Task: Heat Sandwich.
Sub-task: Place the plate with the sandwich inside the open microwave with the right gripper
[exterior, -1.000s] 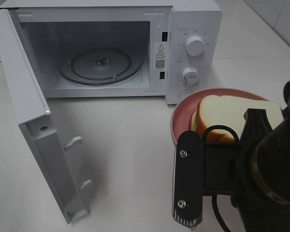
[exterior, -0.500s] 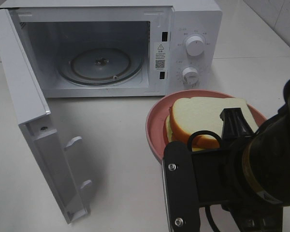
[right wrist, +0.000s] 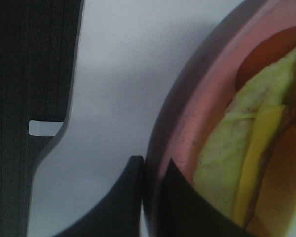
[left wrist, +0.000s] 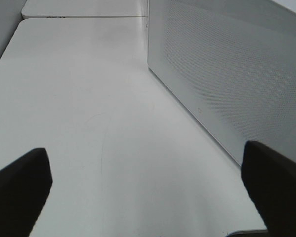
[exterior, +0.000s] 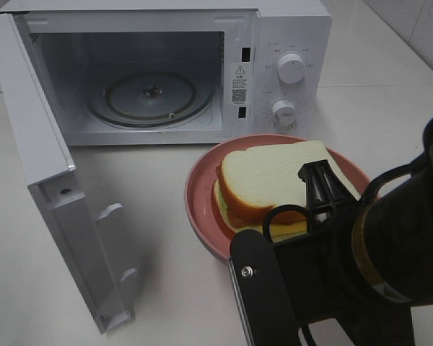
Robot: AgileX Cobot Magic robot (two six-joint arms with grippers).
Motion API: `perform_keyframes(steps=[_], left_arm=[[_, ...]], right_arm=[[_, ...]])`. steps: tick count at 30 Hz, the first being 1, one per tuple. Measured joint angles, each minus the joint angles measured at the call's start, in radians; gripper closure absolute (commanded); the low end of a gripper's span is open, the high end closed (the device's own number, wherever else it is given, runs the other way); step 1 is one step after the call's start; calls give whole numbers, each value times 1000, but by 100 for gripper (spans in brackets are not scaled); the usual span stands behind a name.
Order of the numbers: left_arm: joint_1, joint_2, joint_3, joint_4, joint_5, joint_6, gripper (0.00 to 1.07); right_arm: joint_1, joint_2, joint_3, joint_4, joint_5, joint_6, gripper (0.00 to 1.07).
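Logged microwave (exterior: 292, 86) at back of bench (exterior: 166, 245), door (exterior: 50, 194) swung wide open to the left, cavity exposed with glass turntable (exterior: 150, 97) inside. Located sandwich (exterior: 263, 180) on round pink plate (exterior: 200, 194) in front of the microwave, just ahead of the control panel and its two knobs (exterior: 291, 68), right of the open door and outside the cavity. Noted white bread on top, tan crust along the edge, pale yellow-green filling showing beneath. Confirmed from right wrist view: right hand (right wrist: 152, 173) clenched on rim of plate (right wrist: 202, 113), one finger outside the rim, the other inside, close beside the filling. Unable to judge contact between plate and bench. In the high view, found fingers of right hand hidden behind own arm and black bracket (exterior: 263, 303). Found left hand (left wrist: 148, 185) released, fingers spread wide, grasping nothing, low over bare bench beside a perforated white panel of the microwave (left wrist: 227, 74), apart from it.
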Motion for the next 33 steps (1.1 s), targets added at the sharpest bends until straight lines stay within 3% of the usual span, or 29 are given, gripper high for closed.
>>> perform_keyframes(steps=[2,13,30,33], left_arm=[[0,0,0,0,0,0,6],[0,0,0,0,0,0,6],[0,0,0,0,0,0,6],[0,0,0,0,0,0,6]], right_arm=[[0,0,0,0,-19,-31,107],[-9,0,0,0,-48,-198,107],[-226,0,8,11,-182,-564,107],[-273,0,8,88,-209,-699,107]])
